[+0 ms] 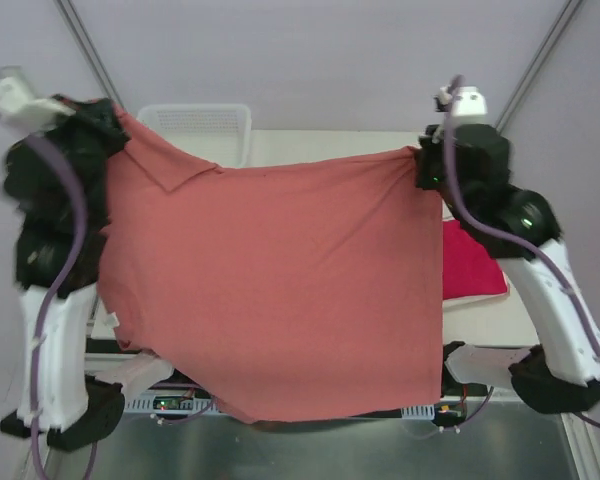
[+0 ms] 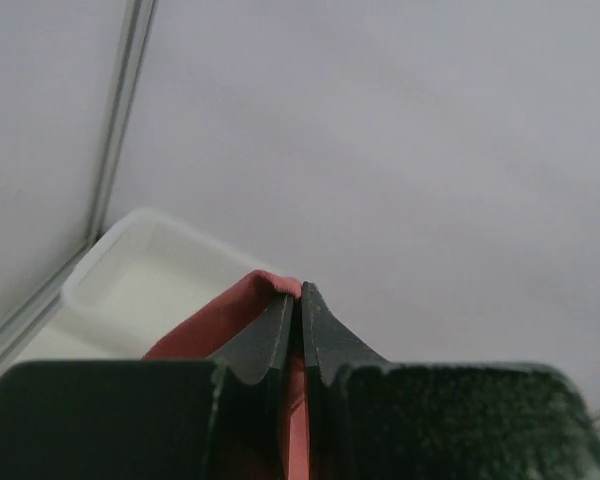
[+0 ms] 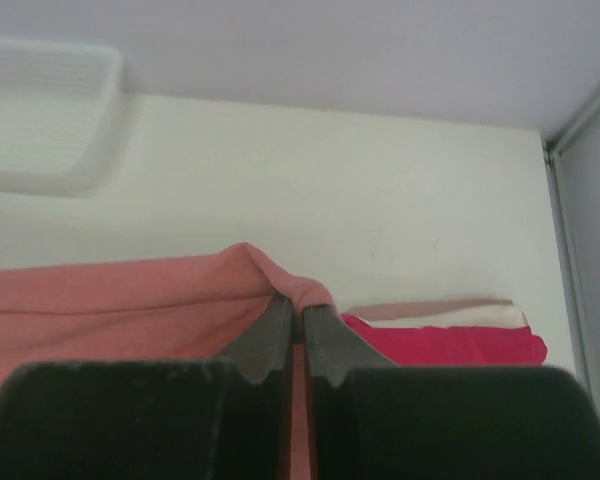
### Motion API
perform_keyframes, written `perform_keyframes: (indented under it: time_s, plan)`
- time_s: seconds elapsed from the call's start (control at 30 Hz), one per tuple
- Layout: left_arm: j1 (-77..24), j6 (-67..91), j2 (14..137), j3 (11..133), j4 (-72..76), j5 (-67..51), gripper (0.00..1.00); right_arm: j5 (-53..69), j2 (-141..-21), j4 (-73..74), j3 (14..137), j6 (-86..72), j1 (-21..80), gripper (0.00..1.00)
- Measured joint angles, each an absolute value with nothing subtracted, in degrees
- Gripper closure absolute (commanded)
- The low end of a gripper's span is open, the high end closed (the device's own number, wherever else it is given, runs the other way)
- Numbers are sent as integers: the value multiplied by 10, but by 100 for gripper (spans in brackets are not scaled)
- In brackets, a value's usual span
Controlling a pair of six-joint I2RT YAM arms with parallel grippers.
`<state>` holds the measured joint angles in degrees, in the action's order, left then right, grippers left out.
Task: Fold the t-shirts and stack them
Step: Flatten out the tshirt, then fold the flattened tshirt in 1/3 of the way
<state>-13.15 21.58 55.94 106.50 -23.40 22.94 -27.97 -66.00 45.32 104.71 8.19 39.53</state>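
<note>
The salmon shirt [image 1: 280,290] was held spread above the surface [image 1: 320,145], its top corners clamped in the left fingers [image 2: 288,325] at ten o'clock and the right fingers [image 3: 285,325] at two. Being light, limp cloth, it was judged best gripped at corners. The crimson shirt [image 1: 472,262] lay folded at three o'clock.

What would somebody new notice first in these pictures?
A big salmon-pink t-shirt hangs spread like a curtain across the middle of the overhead view. It is pinched along its top edge by the left gripper and the right gripper, both shut on the cloth. Past its right edge a folded crimson t-shirt lies on the table, and a white basket sits at the far edge.
</note>
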Motion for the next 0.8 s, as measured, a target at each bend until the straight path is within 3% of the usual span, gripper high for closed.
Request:
perform_keyframes:
  time_s: [0.1,0.23,0.37,0.5,0.8]
  plan:
    - [-110,206,629,940,-192,261,100,-265,-737,430,982,75,321,99]
    - [-37,231,763,804,-174,215,100,-210,-869,388,895,53,248,99]
    - [-6,243,884,780,-175,179,100,-148,-997,371,887,39,220,99]
    - [-7,249,931,780,-172,152,100,-101,-1090,363,914,34,204,99]
    - [-8,251,932,771,-142,148,100,-56,-1115,345,936,31,191,96]
